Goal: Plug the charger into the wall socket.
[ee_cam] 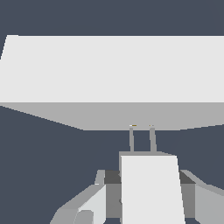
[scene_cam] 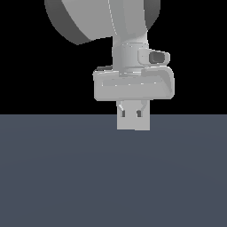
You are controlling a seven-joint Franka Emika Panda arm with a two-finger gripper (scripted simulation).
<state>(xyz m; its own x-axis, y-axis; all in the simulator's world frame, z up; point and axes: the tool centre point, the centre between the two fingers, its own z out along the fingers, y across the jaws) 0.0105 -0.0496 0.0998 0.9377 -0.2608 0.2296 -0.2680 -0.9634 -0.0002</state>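
Clamped between the gripper fingers: charger, white, prongs pointing straight at the wall socket. Prong tips right at the panel's face, at two small yellowish holes; touching or just short, cannot tell. Seen from outside, gripper low over the dark floor, socket partly hidden behind it.

Arm vertical, wrist down; pincer fingers clamped on charger, low over floor.

We find no readable text, labels, brands, numbers or signs on anything in either view.
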